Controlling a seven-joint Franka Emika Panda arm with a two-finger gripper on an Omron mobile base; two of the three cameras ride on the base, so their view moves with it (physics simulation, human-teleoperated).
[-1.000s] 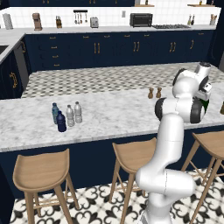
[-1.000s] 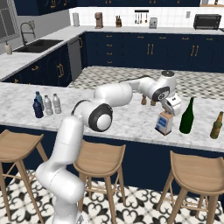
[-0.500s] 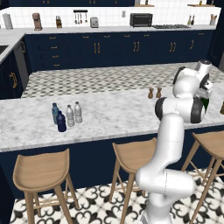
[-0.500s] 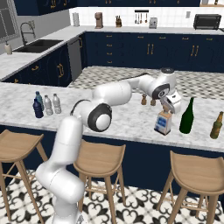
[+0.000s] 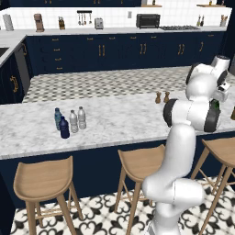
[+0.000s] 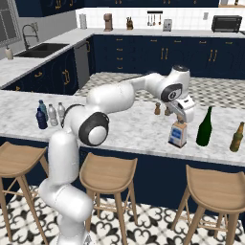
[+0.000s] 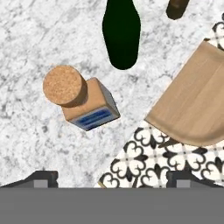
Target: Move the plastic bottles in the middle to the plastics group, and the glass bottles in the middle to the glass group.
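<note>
On the marble counter [image 6: 139,131] my gripper [image 6: 184,109] hangs released above the glass bottle [image 6: 178,133] (green wine bottle [image 6: 205,127] just beside).

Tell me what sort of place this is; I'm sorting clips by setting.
A rendered home kitchen, most likely: navy cabinets line the back wall, a black toaster oven sits on the rear worktop, and wooden bar stools stand along a grey-white marble island counter.
</note>
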